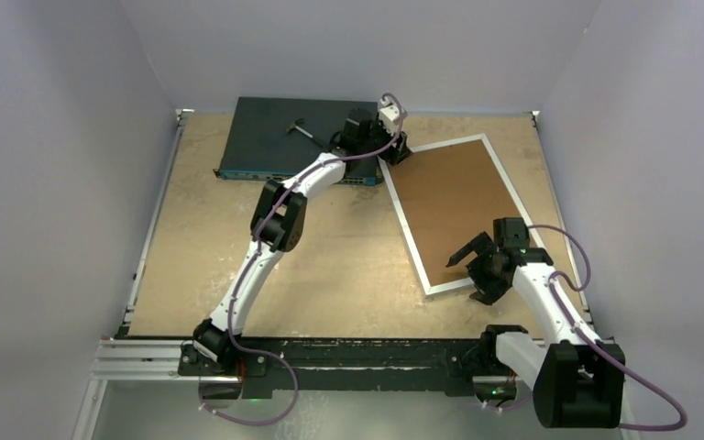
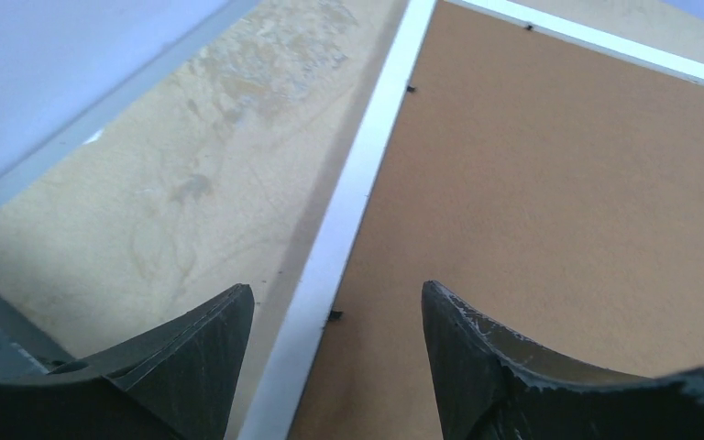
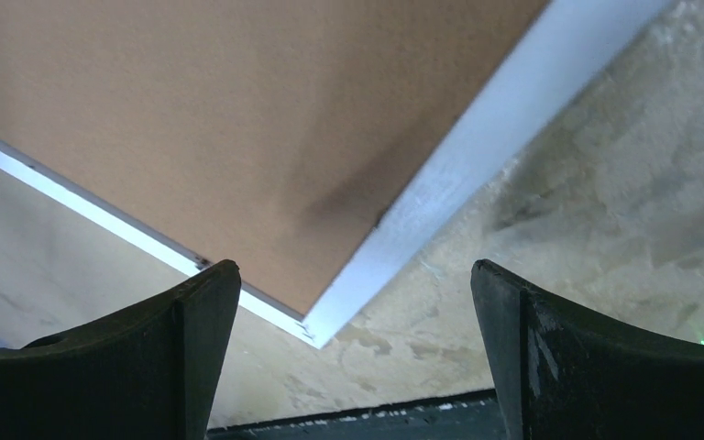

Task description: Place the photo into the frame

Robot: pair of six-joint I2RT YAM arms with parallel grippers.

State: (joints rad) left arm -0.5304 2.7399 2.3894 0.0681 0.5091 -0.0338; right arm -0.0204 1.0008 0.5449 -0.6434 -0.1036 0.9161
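The frame, a thin white border, lies flat at the right of the table with the plain brown backing board filling it. The photo is hidden from every view. My left gripper hovers over the frame's far left corner. It is open, its fingers straddling the white border and the board without touching them. My right gripper hangs open over the near left corner, with nothing between its fingers.
A dark flat network switch box sits at the back left, a small dark tool lying on it. The left arm reaches across its right end. The table's dark front rail runs just below the frame corner.
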